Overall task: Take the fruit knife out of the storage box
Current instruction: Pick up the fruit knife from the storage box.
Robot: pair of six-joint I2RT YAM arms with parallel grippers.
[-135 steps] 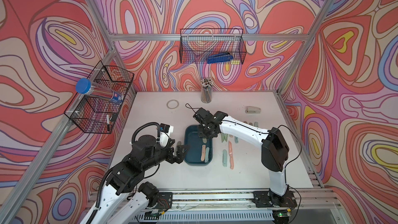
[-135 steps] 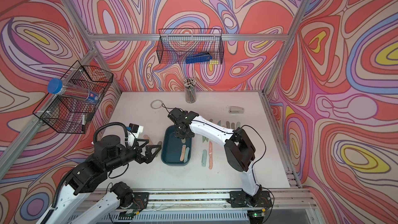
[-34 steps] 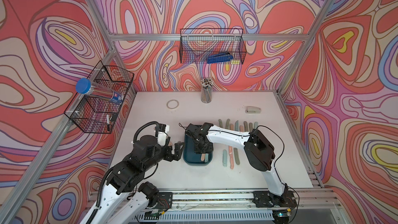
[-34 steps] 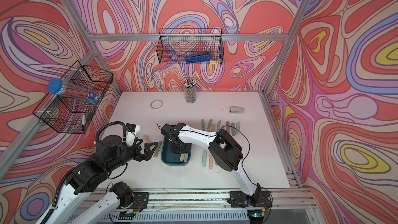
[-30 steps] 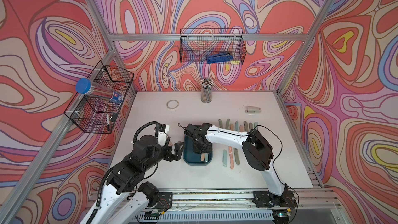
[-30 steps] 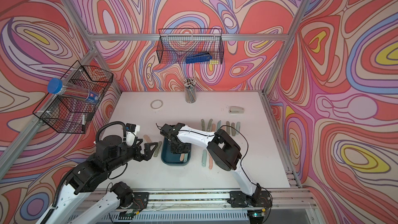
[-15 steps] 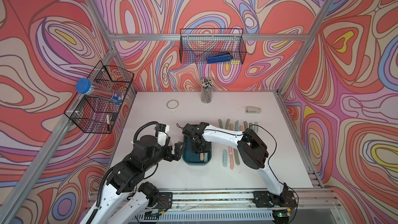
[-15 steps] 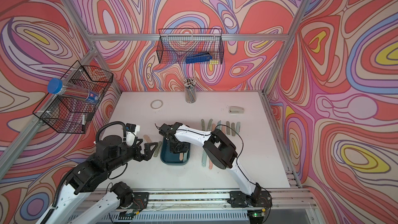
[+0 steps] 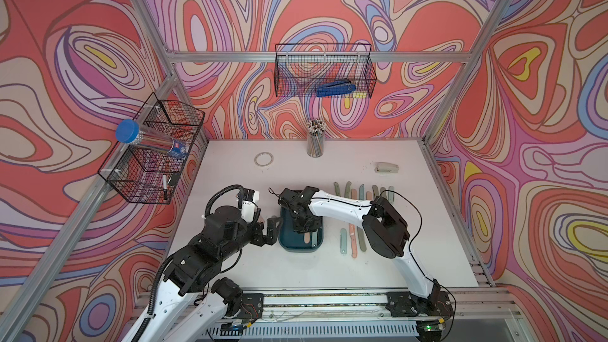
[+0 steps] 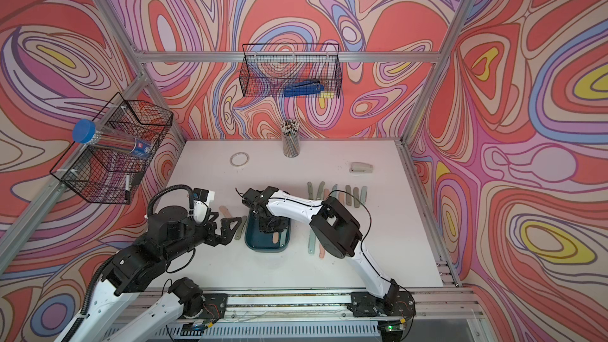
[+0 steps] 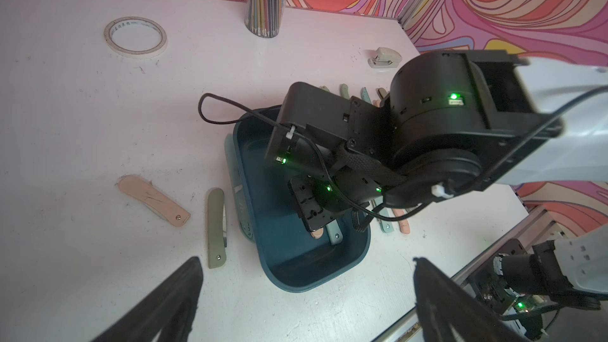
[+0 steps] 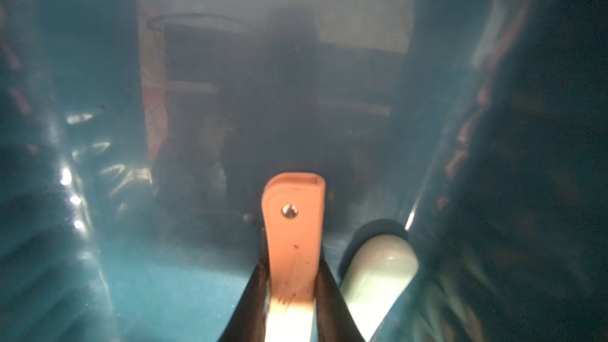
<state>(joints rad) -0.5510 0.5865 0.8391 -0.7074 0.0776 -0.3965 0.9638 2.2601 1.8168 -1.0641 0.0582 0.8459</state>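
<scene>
The storage box (image 9: 297,247) (image 10: 263,245) (image 11: 296,268) is a dark teal tub in the middle of the table. In it lie a pink folding fruit knife (image 9: 306,237) (image 11: 317,234) (image 12: 292,225) and a pale green one (image 11: 335,234) (image 12: 375,268). My right gripper (image 9: 301,222) (image 10: 268,222) (image 12: 292,268) reaches down into the box, its two black fingers pressed on both sides of the pink knife's handle. My left gripper (image 9: 268,230) (image 10: 230,228) (image 11: 306,259) hovers open just left of the box, holding nothing.
A pink knife (image 11: 153,200) and an olive knife (image 11: 215,228) lie left of the box. Several more knives (image 9: 352,241) lie right of it, with a row (image 9: 362,190) behind. A tape ring (image 9: 263,159), a pencil cup (image 9: 315,143) and a stapler (image 9: 387,168) stand at the back.
My right gripper has sunk deeper into the box and its fingers have closed in on the pink knife. The left arm has stayed where it was.
</scene>
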